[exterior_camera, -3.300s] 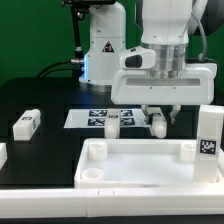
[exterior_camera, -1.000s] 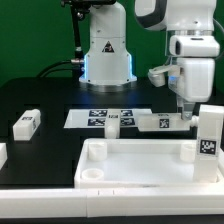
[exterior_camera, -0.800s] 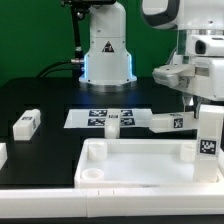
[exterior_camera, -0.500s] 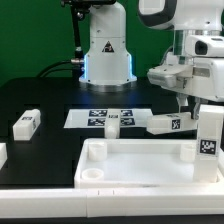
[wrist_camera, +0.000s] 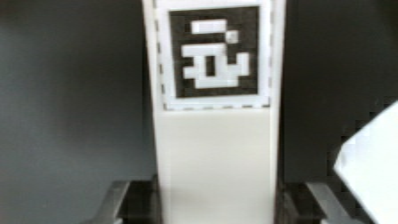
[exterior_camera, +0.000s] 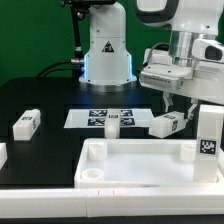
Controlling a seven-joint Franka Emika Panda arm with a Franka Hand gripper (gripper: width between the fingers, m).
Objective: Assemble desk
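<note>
The desk's wide white rimmed panel point(exterior_camera: 140, 165) lies at the front of the black table with corner sockets up. My gripper point(exterior_camera: 173, 110) is shut on a white bar leg point(exterior_camera: 166, 124) with a square tag, held tilted just above the table behind the panel's back rim. In the wrist view the leg point(wrist_camera: 215, 120) runs straight out between my fingers point(wrist_camera: 134, 200), tag point(wrist_camera: 215, 55) at its far end. Another leg point(exterior_camera: 209, 133) stands upright at the exterior view's right. A third leg point(exterior_camera: 26, 123) lies at the left. A fourth leg point(exterior_camera: 113, 125) lies across the marker board.
The marker board point(exterior_camera: 105, 117) lies flat behind the panel. The white robot base point(exterior_camera: 106, 50) stands at the back against a green wall. A white part point(exterior_camera: 2, 155) shows at the exterior view's left edge.
The gripper has picked up the leg, carried it to the exterior view's right, and now swings it back left and tilts it. The other parts have not moved.
</note>
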